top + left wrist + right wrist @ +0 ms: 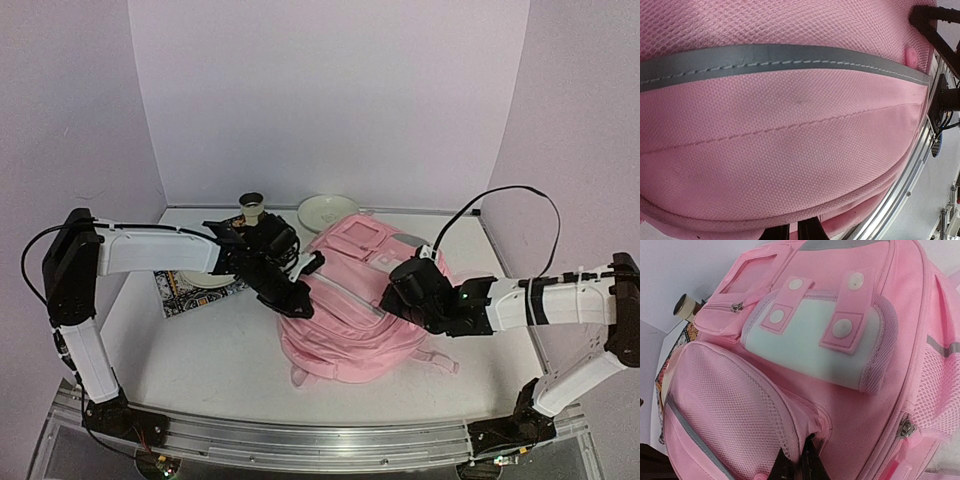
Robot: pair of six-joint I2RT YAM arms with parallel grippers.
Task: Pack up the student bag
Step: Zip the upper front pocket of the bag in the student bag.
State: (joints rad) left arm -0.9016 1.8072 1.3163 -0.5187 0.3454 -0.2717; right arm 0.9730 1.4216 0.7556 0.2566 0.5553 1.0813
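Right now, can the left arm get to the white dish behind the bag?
Probably yes. The dish sits uncovered at the back, and the left gripper is nearby, at the bag.

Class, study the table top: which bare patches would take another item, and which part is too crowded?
The widest bare table lies near-left, bordered by the patterned mat, the student bag and the front rail. A smaller strip lies right of the bag, under the right arm. The back left is crowded: mat, cup, white dish, left arm.
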